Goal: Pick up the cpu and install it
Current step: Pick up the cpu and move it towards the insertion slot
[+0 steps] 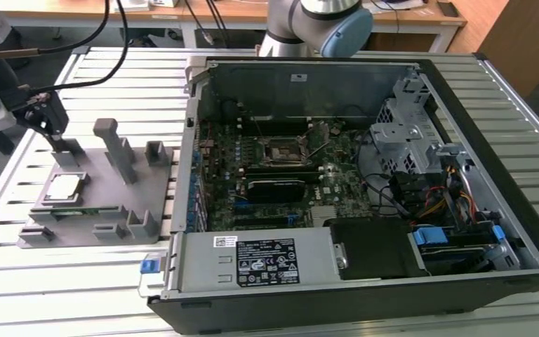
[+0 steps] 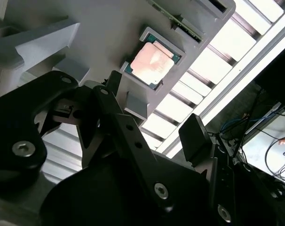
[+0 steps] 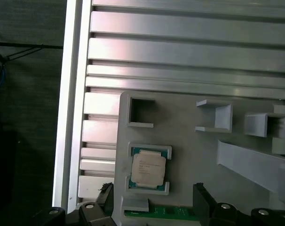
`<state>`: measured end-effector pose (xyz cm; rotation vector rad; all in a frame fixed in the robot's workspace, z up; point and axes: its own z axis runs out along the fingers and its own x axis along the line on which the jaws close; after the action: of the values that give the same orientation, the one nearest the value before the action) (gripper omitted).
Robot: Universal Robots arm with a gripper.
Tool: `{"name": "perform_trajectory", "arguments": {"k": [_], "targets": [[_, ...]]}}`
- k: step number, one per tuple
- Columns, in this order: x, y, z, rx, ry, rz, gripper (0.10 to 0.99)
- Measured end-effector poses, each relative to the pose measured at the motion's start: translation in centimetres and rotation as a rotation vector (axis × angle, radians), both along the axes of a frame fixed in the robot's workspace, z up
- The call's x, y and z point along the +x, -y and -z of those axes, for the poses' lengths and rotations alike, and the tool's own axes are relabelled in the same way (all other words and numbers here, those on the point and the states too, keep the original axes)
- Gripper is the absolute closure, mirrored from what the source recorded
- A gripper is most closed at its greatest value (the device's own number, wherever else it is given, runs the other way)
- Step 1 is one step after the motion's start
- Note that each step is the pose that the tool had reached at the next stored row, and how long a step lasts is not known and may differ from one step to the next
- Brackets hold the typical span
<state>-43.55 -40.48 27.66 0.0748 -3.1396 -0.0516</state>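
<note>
Hovering above the grey plastic fixture (image 3: pixel 189 150) with the gripper (image 3: pixel 152 187) spread wide and holding nothing, we see the cpu (image 3: pixel 148 168) lying flat in a square pocket, lid up. It's near-square, so we can't tell a long axis; shiny silver-grey metal top, thin green rim, edges parallel to the pocket walls. The fixture is matte and blocky, sitting on the ribbed aluminium table (image 1: pixel 110 77), to the exterior view's left of the open computer case (image 1: pixel 344 309).

cpu (image 3: pixel 148 169) silver, green rim; fixture (image 3: pixel 189 155) grey; case (image 1: pixel 344 309) black
</note>
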Motion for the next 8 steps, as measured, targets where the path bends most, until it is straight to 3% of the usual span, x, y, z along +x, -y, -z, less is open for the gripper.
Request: {"name": "perform_trajectory", "arguments": {"k": [8], "targets": [[0.00, -0.01, 1.15, 0.000, -0.0005, 0.000, 0.325]]}}
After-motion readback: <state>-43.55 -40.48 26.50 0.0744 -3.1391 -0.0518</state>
